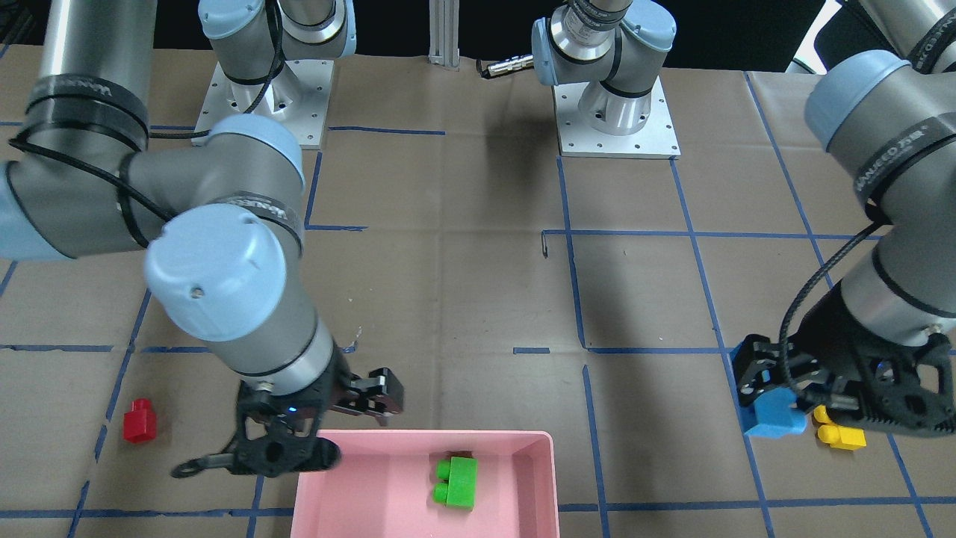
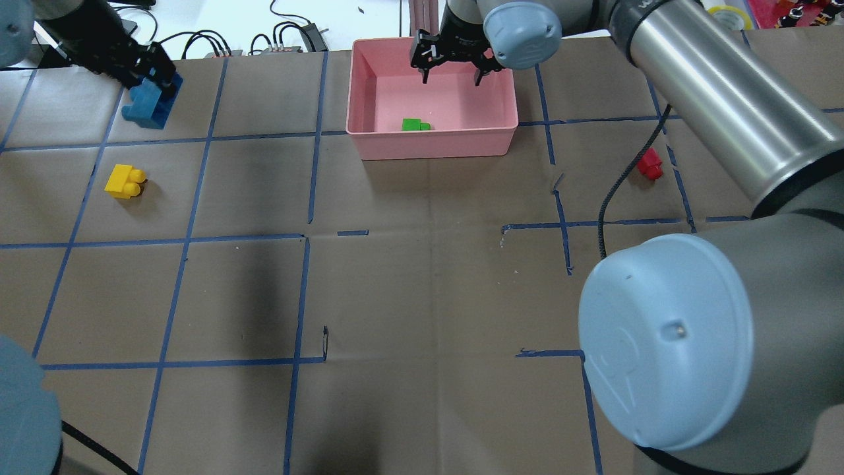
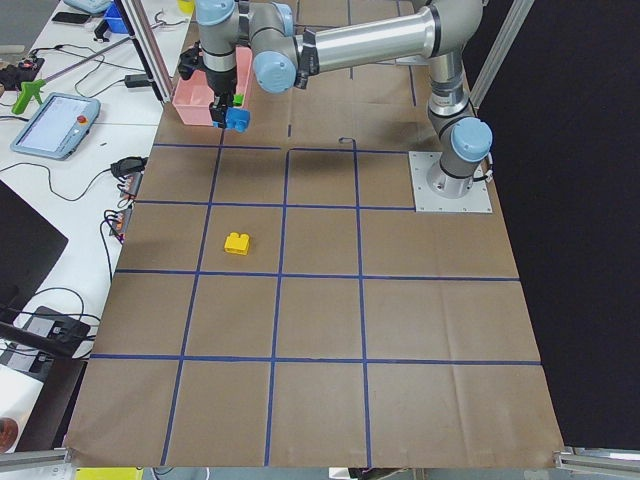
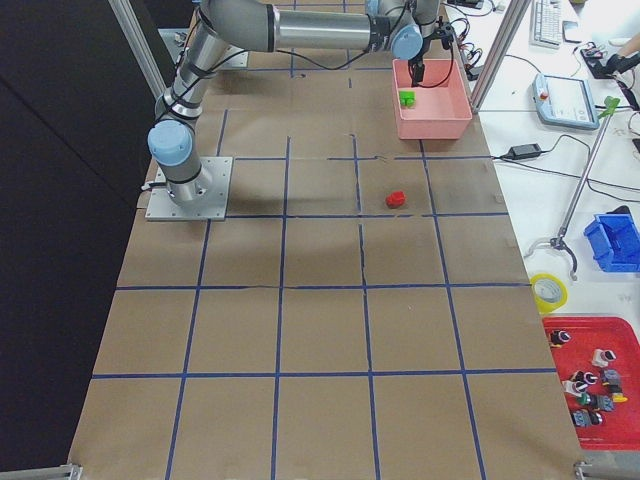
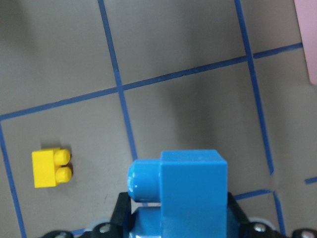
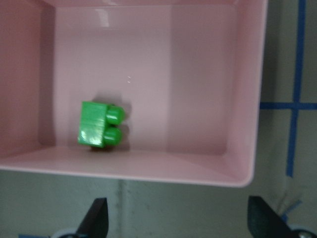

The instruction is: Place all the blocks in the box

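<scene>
Box (image 2: 428, 142) at worktop (image 2: 422, 297) far edge, green brick (image 2: 414, 124) inside. Right end effector (image 2: 450, 78) spread wide, empty, over it. Left end effector (image 2: 153, 74) clenches blue brick (image 2: 149, 107).

Table (image 4: 320, 330) under brown paper, side bench, dark surround.
Paper creased, taped in place and marked with a grid of blue tape (image 4: 283, 290). Black backdrop (image 3: 580, 150) along one long edge. White bench (image 4: 590, 160) along the other, carrying a pendant (image 3: 55, 125), cables (image 3: 120, 170), a blue bin (image 4: 615, 240), a red tray (image 4: 600, 390) of small parts and a tape roll (image 4: 546, 291). Aluminium post (image 4: 497, 50) at the bench edge. Lighting even; shadows soft.
</scene>
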{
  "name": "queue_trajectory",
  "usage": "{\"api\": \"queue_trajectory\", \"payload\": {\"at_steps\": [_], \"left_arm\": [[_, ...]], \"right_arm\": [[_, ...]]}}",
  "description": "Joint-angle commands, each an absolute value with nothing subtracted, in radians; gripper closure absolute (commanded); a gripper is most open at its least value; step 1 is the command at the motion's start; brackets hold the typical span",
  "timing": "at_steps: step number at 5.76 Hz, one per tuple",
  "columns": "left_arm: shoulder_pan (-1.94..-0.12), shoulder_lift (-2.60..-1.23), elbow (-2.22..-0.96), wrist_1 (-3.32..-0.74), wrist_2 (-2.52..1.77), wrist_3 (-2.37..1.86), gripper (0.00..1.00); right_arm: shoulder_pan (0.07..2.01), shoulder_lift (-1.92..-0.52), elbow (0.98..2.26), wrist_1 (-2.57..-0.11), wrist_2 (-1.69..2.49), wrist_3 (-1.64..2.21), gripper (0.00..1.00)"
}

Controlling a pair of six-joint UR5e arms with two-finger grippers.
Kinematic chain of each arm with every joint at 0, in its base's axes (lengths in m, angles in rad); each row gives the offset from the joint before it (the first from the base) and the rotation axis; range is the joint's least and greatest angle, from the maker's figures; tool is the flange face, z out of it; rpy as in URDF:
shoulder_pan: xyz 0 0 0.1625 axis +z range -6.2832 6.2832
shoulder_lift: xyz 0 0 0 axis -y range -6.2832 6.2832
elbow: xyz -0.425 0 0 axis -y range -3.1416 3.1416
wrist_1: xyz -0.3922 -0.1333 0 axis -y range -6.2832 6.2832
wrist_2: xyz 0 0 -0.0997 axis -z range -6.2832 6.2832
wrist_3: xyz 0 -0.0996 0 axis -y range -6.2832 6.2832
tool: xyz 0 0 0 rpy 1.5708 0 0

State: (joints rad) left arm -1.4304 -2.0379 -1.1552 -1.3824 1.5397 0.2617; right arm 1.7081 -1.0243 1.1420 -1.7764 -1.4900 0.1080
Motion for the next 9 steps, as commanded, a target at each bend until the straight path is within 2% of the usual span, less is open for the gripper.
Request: {"api": "queue_trajectory", "payload": {"at_steps": [1, 2, 3, 4, 6, 7, 8, 9], "left_arm": [[-1.592, -2.213, -0.938, -1.413, 1.536, -0.022, 0.84], [-1.668, -2.268, -0.87, -1.411, 1.539, -0.122, 0.84], [-1.722, -2.325, -0.835, -1.405, 1.548, -0.186, 0.84], [-1.741, -2.385, -0.813, -1.384, 1.546, -0.224, 0.84], [-1.759, -2.46, -0.821, -1.315, 1.552, -0.225, 0.83], [-1.759, -2.459, -0.821, -1.312, 1.555, -0.227, 0.45], [-1.761, -2.453, -0.821, -1.287, 1.583, -0.227, 0.13], [-1.761, -2.436, -0.818, -1.287, 1.582, -0.227, 0.01]], "right_arm": [[1.596, -1.257, 1.34, -1.71, -1.663, -0.083, 0.0], [1.494, -1.325, 1.48, -1.73, -1.657, -0.144, 0.01], [1.403, -1.333, 1.603, -1.838, -1.623, -0.254, 0.02], [1.314, -1.318, 1.696, -2.061, -1.542, -0.379, 0.02], [1.267, -1.119, 1.695, -2.192, -1.401, -0.541, 0.02], [1.27, -1.071, 1.692, -2.335, -1.393, -0.592, 0.02], [1.269, -1.036, 1.7, -2.379, -1.391, -0.595, 0.02], [1.267, -1.037, 1.697, -2.378, -1.391, -0.597, 0.02]]}}
